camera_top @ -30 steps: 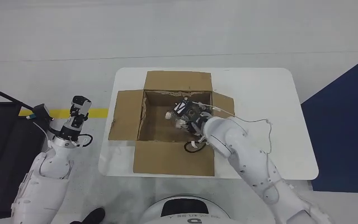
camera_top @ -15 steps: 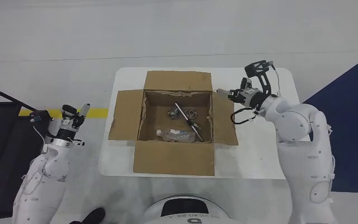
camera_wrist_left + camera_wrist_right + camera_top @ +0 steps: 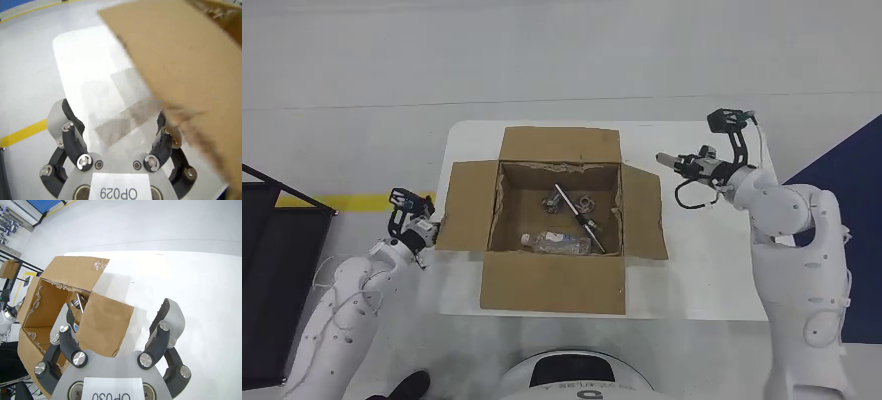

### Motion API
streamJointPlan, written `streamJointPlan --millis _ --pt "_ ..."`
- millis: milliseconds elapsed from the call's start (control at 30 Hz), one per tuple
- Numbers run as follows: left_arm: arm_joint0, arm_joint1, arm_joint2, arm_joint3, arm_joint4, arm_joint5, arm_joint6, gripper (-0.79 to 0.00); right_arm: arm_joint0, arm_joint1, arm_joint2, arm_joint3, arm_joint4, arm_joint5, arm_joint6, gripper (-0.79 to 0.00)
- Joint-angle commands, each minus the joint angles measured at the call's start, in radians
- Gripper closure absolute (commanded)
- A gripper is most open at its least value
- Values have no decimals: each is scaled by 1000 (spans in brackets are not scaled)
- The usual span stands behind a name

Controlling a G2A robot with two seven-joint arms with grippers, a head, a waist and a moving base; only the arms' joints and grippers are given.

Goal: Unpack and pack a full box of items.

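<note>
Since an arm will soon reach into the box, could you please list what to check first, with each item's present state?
1. Box flaps folded out: ok.
2. Right gripper open, empty: ok.
3. Left gripper open, empty: ok.
4. Left gripper clear of side flap: cannot tell; one finger sits at its edge.
5. Bottle and metal rod lie exposed in the box: ok.

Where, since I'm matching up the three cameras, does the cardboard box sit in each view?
Top view: cardboard box on the table's left half, flaps open.
Left wrist view: one flap of it, close up, beside the left gripper.
Right wrist view: the open box beyond the right gripper.
Shared landmark: the white table under it.
</note>
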Motion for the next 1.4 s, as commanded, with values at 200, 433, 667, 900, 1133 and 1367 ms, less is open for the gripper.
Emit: streamJointPlan --millis 200,433,667,900,1133,1367 --pt "86 15 -83 -197 -38 -112 16 -785 18 10 16 111 -2 22 2 -785" --pt "29 8 -15 -275 -9 -55 -130 -785 19 11 17 111 -5 23 4 -785" --pt "-35 -4 70 -240 15 -14 -177 -785 75 13 27 281 328 -54 192 -785" --pt "-67 -12 104 -197 25 10 -167 -785 284 31 25 755 602 -154 499 -785" --pt "-83 -18 127 -175 41 27 -163 -785 424 22 -102 997 553 -202 530 -785" --pt "-84 -20 126 -171 36 32 -159 -785 500 13 -199 1096 614 -184 548 -785"
